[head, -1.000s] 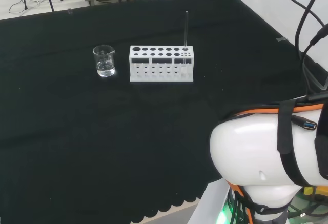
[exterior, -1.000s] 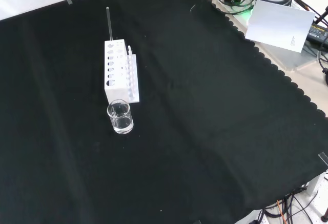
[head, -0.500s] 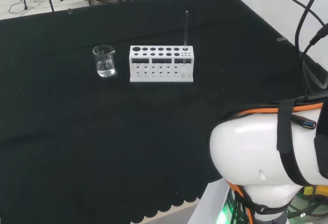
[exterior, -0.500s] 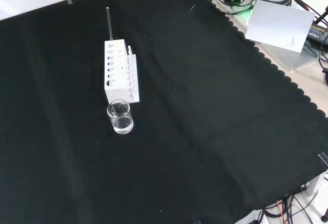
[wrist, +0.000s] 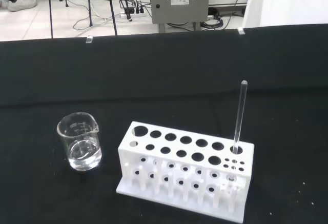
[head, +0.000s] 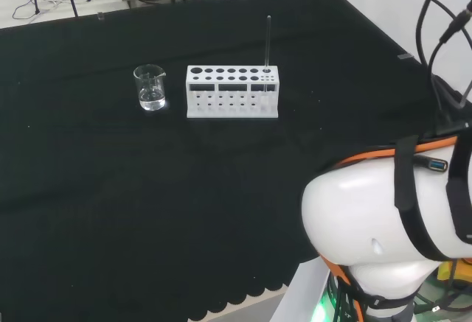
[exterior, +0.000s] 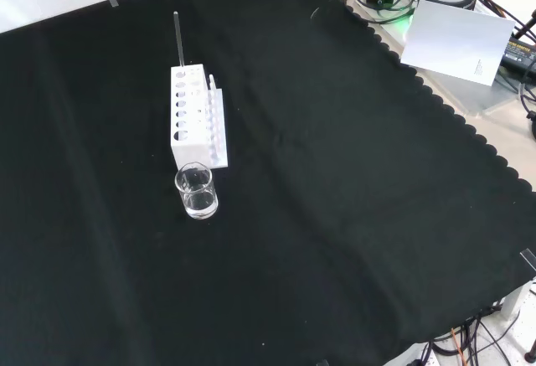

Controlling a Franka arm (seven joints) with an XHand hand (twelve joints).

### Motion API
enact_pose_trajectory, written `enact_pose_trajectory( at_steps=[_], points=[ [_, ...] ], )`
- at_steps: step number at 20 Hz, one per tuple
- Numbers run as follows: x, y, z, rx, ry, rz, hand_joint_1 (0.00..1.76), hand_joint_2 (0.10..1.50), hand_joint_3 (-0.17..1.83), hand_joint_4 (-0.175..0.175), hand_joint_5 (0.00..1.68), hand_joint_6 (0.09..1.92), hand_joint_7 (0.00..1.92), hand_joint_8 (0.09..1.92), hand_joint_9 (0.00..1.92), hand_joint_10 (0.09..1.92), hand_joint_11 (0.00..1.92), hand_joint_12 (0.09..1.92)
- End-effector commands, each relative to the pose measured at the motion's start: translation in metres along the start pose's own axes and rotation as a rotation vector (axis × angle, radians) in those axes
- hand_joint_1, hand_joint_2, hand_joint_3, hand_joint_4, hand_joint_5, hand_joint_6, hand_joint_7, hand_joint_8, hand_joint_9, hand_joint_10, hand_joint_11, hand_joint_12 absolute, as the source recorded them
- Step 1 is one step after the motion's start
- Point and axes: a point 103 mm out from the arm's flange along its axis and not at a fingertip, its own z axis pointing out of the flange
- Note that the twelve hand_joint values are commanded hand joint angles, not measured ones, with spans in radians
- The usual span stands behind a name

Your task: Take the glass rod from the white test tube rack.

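I cannot tell how my hand stands, open or closed, from what these views give me.

In the head view the white test tube rack (head: 232, 91) sits in the upper middle of the frame on the black cloth of the worktop (head: 147, 204). The glass rod (head: 268, 43) stands upright in a hole at the rack's right end, rising well above its top face. Just left of the rack, apart from it, stands a small clear beaker (head: 150, 88) with a little clear liquid at its bottom. My own arm's big white link (head: 383, 241) takes up the lower right of that frame, well apart from the rack.

In the front view the rack (exterior: 194, 116) lies in the upper left of the frame, running lengthwise up and down the picture. The rod (exterior: 177, 39) stands at the rack's far, upper end, upright, its tip above the rack's top edge. The beaker (exterior: 197, 191) stands just below the rack's near end, close to it; I cannot tell whether the two touch. The cloth (exterior: 335, 215) spreads across the rest of the frame, its scalloped edge running down the right side.

In the wrist view the rack (wrist: 184, 175) is close and large, with two rows of large holes and a cluster of small ones at one end. The rod (wrist: 239, 116) stands in the end hole beside those small ones, leaning very slightly. The beaker (wrist: 79, 142) stands at the rack's other end, near it but apart.
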Motion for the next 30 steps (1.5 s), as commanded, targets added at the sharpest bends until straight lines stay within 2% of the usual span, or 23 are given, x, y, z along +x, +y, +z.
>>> enact_pose_trajectory(
  at_steps=[1,8,18,24,30],
  points=[
    [-0.022,0.039,-0.003,0.004,0.020,0.029,0.77,0.80,0.72,-0.173,0.21,0.12,0.08,0.91,0.24,0.89,0.15,1.45],
    [-0.049,0.082,0.002,0.012,0.023,0.047,0.76,0.81,0.71,-0.174,0.23,0.10,0.12,0.91,0.31,0.88,0.26,1.44],
    [-0.068,0.140,0.029,0.065,0.012,0.029,0.75,0.81,0.71,-0.171,0.24,0.09,0.17,0.92,0.36,0.88,0.32,1.43],
    [-0.077,0.163,0.052,0.067,0.011,0.012,0.75,0.81,0.71,-0.171,0.27,0.09,0.22,0.91,0.48,0.85,0.38,1.41],
    [-0.088,0.176,0.074,0.096,0.017,0.012,0.75,0.81,0.71,-0.174,0.29,0.09,0.28,0.91,0.56,0.84,0.43,1.40]
  ],
)
